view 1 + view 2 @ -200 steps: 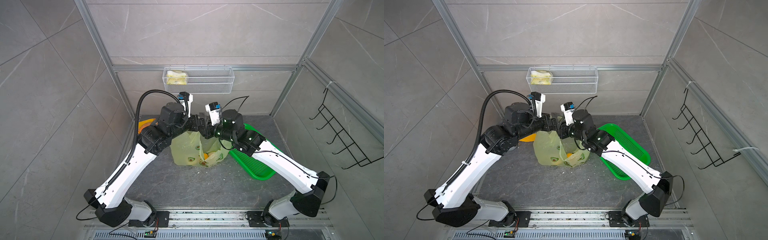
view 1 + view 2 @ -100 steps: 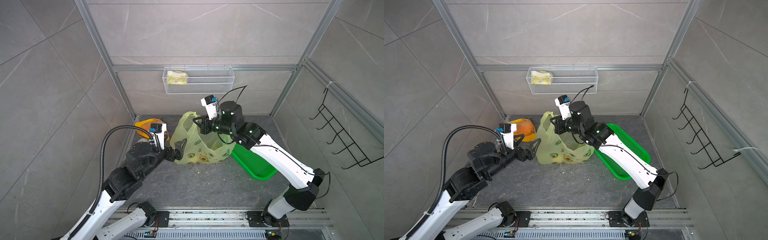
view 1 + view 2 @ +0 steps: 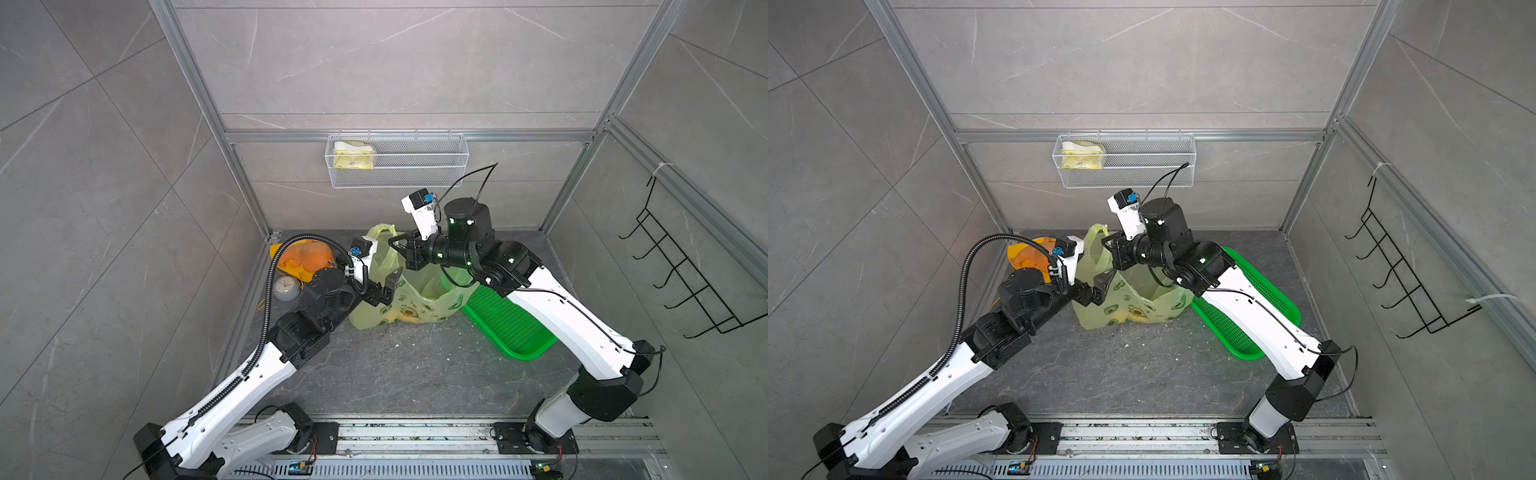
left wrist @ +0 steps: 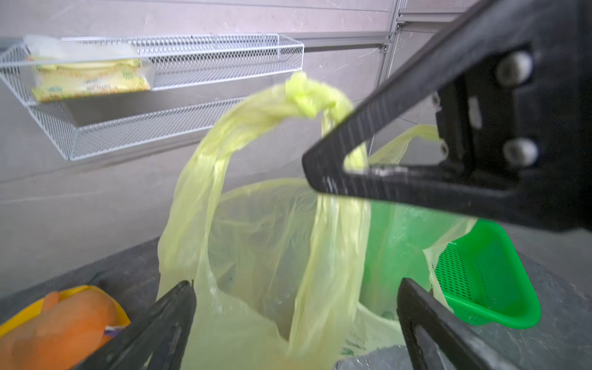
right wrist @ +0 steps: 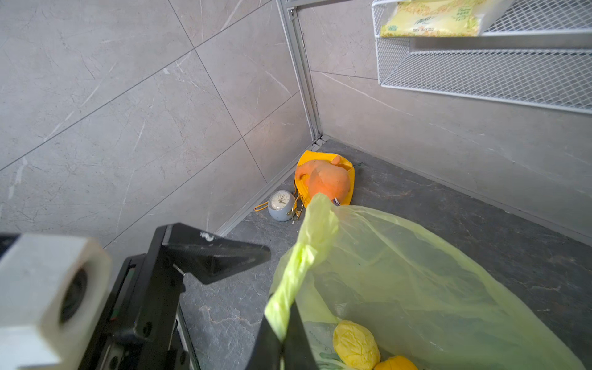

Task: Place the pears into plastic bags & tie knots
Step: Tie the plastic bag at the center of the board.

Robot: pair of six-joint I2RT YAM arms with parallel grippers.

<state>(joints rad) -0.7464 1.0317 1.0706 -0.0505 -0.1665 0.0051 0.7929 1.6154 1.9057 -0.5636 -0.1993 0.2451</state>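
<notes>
Right wrist view: thin translucent yellow-green bag (image 5: 416, 256) on stone floor (image 5: 480, 208), lumpy pears (image 5: 355, 344) inside; right gripper (image 5: 283, 323) clamped tight on twisted handle (image 5: 298, 256); left gripper (image 4: 296, 283) spread wide, empty

Plastic and mesh
I see a thin translucent film bag (image 3: 419, 303), glossy perforated plastic basket (image 3: 507, 328), wire-mesh shelf (image 3: 415, 168), matt table (image 3: 395, 374).

The bag (image 3: 411, 299), pears (image 5: 355, 344) in it, sits centre; the tray (image 3: 511, 328) just right of it, a clock (image 3: 286, 288) left (in the back corner), a basket (image 3: 419, 176) on the wall (image 3: 415, 83) behind.
</notes>
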